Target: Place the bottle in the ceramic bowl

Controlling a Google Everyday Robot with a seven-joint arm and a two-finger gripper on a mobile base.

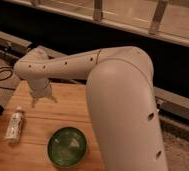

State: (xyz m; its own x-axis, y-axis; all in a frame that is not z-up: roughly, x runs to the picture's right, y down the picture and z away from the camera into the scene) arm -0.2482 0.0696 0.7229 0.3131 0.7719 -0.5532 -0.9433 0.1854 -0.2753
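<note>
Camera view: the hand (43, 99) was seen released, empty, above the worktop (33, 150) near the bottle (14, 124), laid flat apart from the ceramic bowl (67, 146). The bottle could be rolled aside by misaligned descent.

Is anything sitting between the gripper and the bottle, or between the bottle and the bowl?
Nothing visible. The open gripper hangs over the table behind the bottle, and only bare wood separates bottle and bowl.

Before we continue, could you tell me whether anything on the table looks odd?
Only the bottle: it lies on its side near the left edge of the table, with no spill visible. The ceramic bowl sits upright and empty. The gripper hangs open above the table, beyond the bottle, holding nothing.
</note>
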